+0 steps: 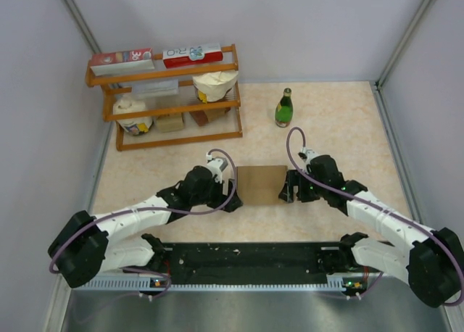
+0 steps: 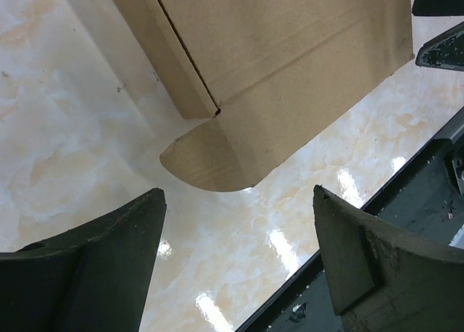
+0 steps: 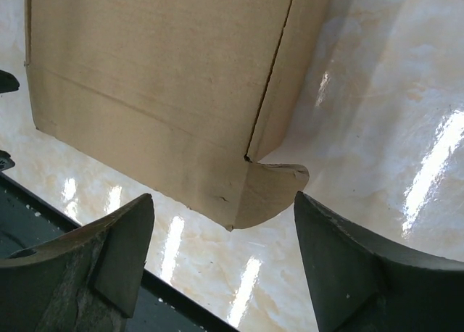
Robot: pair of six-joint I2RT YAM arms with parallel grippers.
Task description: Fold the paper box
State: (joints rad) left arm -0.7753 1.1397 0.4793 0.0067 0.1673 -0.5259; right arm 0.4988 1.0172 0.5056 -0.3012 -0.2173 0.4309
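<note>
One pale marbled bench (image 1: 341, 129) carries everything. A wooden shelf (image 1: 174, 125) of cartons and tubs fills its far left corner, and a black strip (image 1: 246, 258) runs along the near edge between the arm bases.

Both arms reach inward from the near corners and meet at the paper box (image 1: 261, 185), which lies about midway between the left and right edges, closer to the near edge than the far one. The left gripper (image 1: 232, 193) sits at its left side and the right gripper (image 1: 287, 191) at its right, each with fingers spread wide and nothing pinched.

The box is plain brown, unprinted card and reads as a flat rectangle from above. The left wrist view shows its top panel (image 2: 290, 56) crossed by a crease, a slit along one side wall, and a rounded tab jutting from the corner onto the bench ahead of the left gripper (image 2: 238, 201). The right wrist view shows the same at the box's (image 3: 159, 93) other corner, ahead of the right gripper (image 3: 223, 201).

A small green bottle (image 1: 284, 109) stands upright near the far edge.
</note>
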